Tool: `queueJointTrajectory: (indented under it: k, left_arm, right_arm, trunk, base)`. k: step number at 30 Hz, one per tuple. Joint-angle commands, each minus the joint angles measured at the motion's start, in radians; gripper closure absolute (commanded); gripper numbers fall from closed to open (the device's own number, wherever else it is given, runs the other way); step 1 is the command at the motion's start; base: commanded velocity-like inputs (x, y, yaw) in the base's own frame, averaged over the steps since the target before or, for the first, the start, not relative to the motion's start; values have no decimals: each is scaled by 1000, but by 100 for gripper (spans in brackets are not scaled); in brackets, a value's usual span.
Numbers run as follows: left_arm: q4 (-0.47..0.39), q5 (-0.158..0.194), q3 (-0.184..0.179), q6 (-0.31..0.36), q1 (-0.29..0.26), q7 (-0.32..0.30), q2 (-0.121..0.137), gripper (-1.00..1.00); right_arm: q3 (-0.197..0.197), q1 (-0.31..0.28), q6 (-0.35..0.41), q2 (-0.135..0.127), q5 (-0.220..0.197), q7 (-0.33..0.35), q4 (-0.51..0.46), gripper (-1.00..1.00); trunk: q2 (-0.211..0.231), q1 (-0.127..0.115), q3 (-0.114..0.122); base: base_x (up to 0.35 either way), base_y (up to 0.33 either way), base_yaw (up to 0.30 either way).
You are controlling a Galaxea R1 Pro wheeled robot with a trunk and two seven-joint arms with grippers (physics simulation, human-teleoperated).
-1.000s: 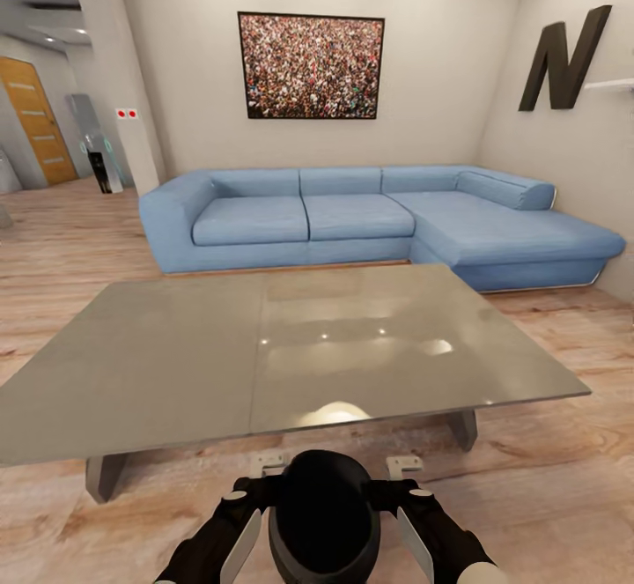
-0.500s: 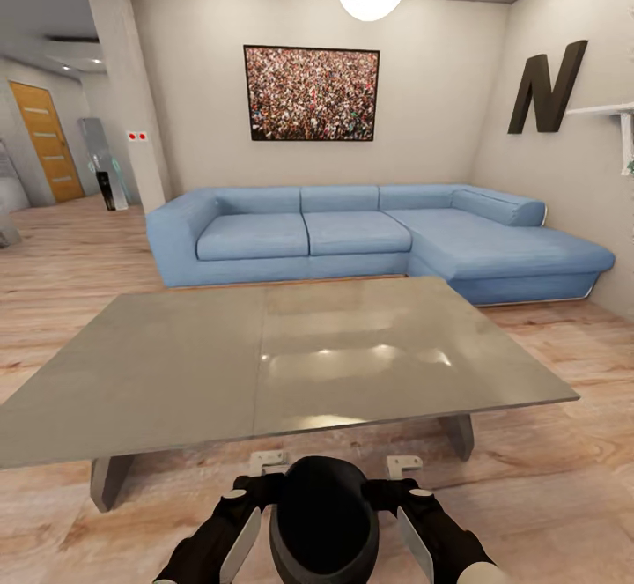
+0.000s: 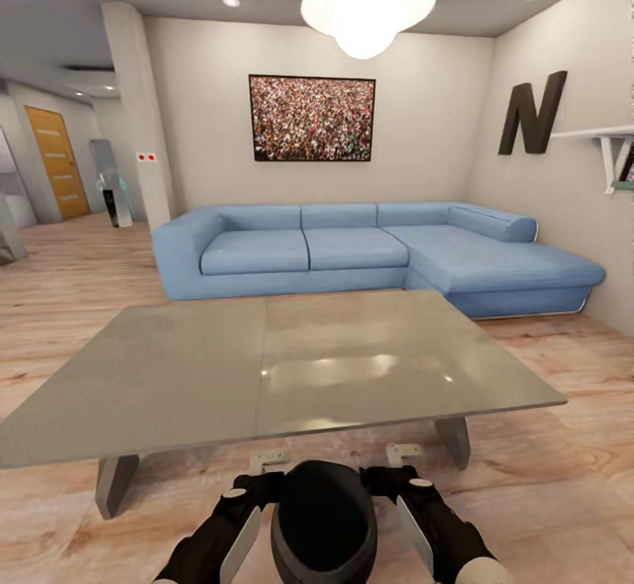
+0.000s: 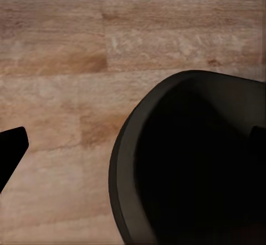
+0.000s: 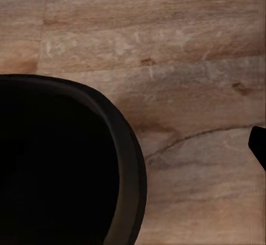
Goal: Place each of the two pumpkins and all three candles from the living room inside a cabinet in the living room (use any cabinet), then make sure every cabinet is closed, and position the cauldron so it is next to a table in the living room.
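Observation:
A black round cauldron (image 3: 322, 518) sits low between my two arms, just short of the near edge of the grey glassy coffee table (image 3: 264, 364). My left gripper (image 3: 271, 476) and right gripper (image 3: 389, 473) each straddle its rim from opposite sides. In the left wrist view the outer fingertip (image 4: 12, 145) stands apart from the cauldron's wall (image 4: 123, 162). The right wrist view shows the same gap between fingertip (image 5: 258, 144) and wall (image 5: 136, 178). I cannot tell whether the cauldron rests on the floor. Pumpkins, candles and the cabinet are out of view.
A blue corner sofa (image 3: 370, 249) stands beyond the table against the far wall. The floor is wooden planks (image 3: 546, 478). A wall shelf (image 3: 608, 139) juts out at the right. A pillar (image 3: 141, 126) and a hallway lie at the left.
The whole picture has shifted, so the camera moved: more ceiling and lamp show and the table sits slightly lower. Arms and cauldron keep their pose.

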Motion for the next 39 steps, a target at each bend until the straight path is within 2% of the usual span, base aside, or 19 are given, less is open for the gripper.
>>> queueJointTrajectory:
  k: [1, 4, 6, 10, 16, 30, 39]
  left_arm:
    - [-2, 11, -5, 4, 0, 9, 1, -100]
    - [-2, 11, -5, 5, 0, 9, 1, -100]
    - [-2, 11, -5, 5, 0, 9, 1, -100]
    - [-2, 11, -5, 5, 0, 9, 1, -100]
    - [-7, 11, -4, 5, 0, 9, 1, -100]
    - [-9, 11, -4, 5, 0, 9, 1, -100]
    - [-10, 11, -4, 5, 0, 9, 1, -100]
  right_arm:
    - [4, 0, 6, -1, -6, -3, -5, -100]
    - [4, 0, 11, -1, -5, -3, -13, -100]
    - [4, 0, 52, -1, -5, -1, -16, -100]
    - [4, 0, 54, -1, -5, -1, -17, -100]
    - [4, 0, 57, -1, -5, -1, -16, -100]
    - [4, 0, 64, -1, -6, 0, -16, -100]
    - [3, 0, 65, -1, -6, 1, -16, -100]
  trunk:
    - [0, -1, 3]
    - [1, -2, 14]
    - [1, -3, 22]
    - [2, -5, 38]
    - [44, -28, 56]
    - [142, -81, 100]
    - [205, -116, 127]
  base:
    - [-34, 0, 0]
    - [-13, 0, 0]
    - [-2, 0, 0]
    - [-16, 0, 0]
    - [-157, 0, 0]
    - [-15, 0, 0]
    - [-193, 0, 0]
